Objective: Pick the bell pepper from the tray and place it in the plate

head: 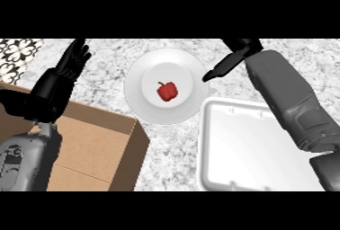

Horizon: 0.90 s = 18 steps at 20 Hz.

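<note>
bell pepper point(167, 91) lies on plate point(149, 67); right robot hand point(234, 57) open, empty.

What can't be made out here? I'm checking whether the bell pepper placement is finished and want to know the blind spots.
- Right hand, head view: reaches past its own forearm and is partly cut off by the picture's top edge, so its finger pose is unclear.
- Tray: right side covered by that forearm; lower edge cut by the picture's edge.
- Cardboard box: left part hidden by the left forearm, bottom cut off.
- Bell pepper on the plate: small, but its stem can be made out, pointing up-left.
</note>
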Each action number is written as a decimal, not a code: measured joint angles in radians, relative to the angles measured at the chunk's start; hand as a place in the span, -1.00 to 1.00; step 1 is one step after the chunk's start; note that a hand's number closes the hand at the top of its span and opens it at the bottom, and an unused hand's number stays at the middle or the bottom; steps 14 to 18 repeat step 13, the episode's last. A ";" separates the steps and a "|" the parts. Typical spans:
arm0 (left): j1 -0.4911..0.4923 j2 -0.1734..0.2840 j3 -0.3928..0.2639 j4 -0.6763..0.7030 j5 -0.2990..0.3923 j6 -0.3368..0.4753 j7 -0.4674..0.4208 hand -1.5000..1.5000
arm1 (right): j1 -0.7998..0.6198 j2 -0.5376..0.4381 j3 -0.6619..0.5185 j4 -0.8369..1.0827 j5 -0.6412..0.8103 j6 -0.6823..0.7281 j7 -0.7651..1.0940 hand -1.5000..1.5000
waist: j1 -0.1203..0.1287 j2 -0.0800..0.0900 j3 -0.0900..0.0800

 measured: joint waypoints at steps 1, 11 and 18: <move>-0.003 -0.003 -0.002 -0.003 -0.001 0.003 0.000 0.00 | 0.000 -0.019 0.000 0.004 0.002 0.015 -0.010 -1.00 | 0.002 0.001 0.000; -0.014 -0.001 -0.001 -0.009 0.006 -0.003 0.007 0.00 | 0.020 -0.144 0.011 0.018 0.033 0.058 -0.050 -1.00 | 0.020 0.012 0.002; -0.012 -0.002 -0.005 -0.014 0.005 -0.006 0.004 0.00 | 0.018 -0.160 0.012 0.018 0.038 0.053 -0.053 -1.00 | 0.027 0.014 0.002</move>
